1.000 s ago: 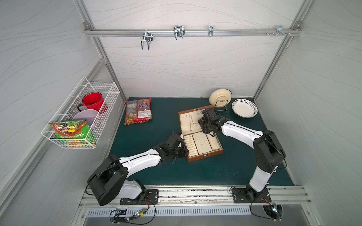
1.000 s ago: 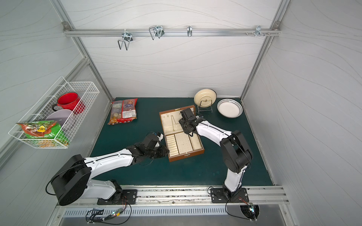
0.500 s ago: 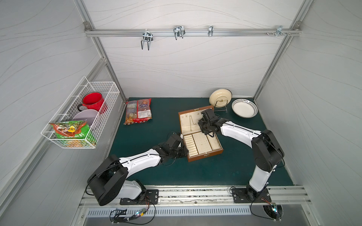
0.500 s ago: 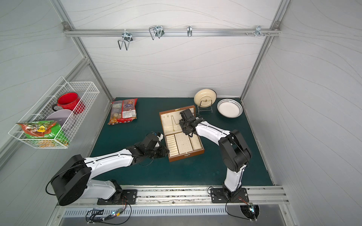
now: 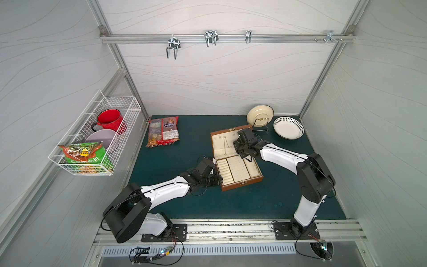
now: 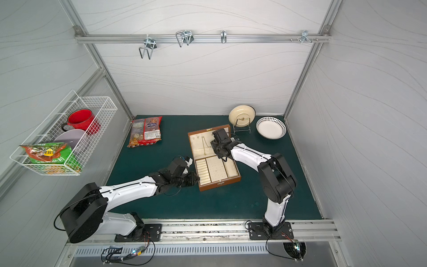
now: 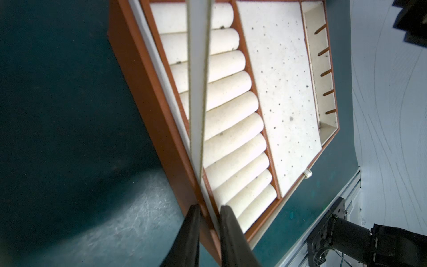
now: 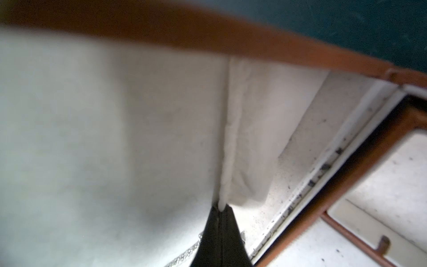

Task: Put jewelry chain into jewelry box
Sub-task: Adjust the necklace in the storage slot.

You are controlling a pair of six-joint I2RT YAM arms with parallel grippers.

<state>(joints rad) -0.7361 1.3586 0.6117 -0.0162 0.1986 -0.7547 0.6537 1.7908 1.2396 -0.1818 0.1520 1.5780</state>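
Chain [image 8: 182, 255] of fine links lies in cream-lined box [image 5: 242, 183].

Left arm [image 5: 166, 190] and right arm [image 5: 282, 157] stretch low, left hand [image 7: 209, 207] narrowly parted, right hand [image 8: 221, 207] pinched closed

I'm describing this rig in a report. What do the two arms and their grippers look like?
The left arm and right arm match: white link shells, black joint housings, a big rounded black shoulder drum, thin black cables running along the links. The left gripper and right gripper end in slim, tapering black fingers. No markings are legible.
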